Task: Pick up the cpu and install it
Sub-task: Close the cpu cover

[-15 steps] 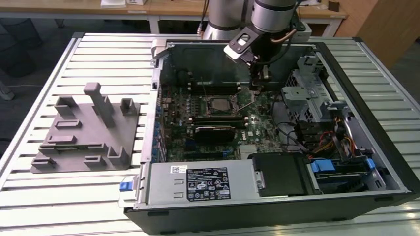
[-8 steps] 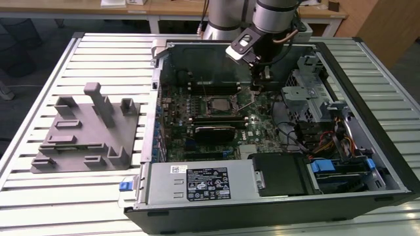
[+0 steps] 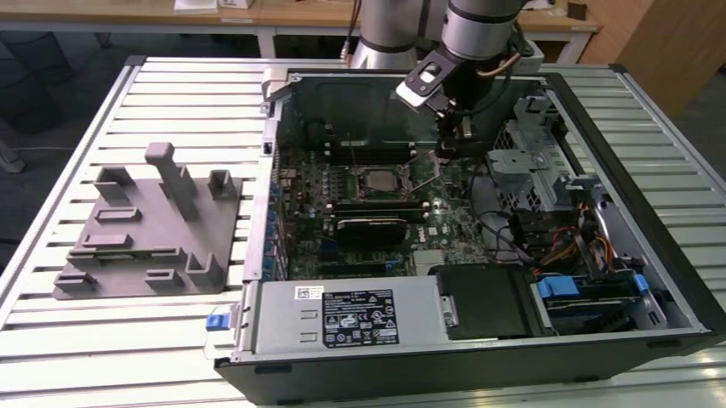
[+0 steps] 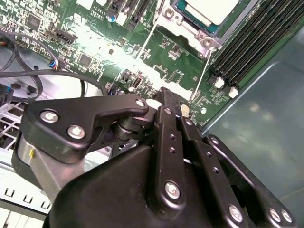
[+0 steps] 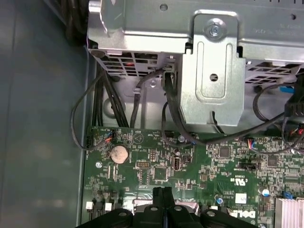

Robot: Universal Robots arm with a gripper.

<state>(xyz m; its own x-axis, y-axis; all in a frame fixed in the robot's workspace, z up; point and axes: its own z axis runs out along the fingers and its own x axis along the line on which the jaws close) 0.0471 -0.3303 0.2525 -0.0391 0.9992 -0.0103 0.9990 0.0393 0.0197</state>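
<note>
Gripper (image 4: 165, 92), tips pressed together & empty, in second wrist view by wire lever (image 4: 204, 73), cpu (image 4: 209, 9) seated in socket (image 4: 199, 42) beyond; first wrist view: tips over motherboard (image 5: 213, 161); exterior view: beside socket, prob. latching, so push lever only, off cpu.

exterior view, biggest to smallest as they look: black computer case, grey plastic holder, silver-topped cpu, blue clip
1. open black metal computer case
2. grey plastic holder with upright posts
3. square silver-topped cpu
4. small blue plastic clip
</note>
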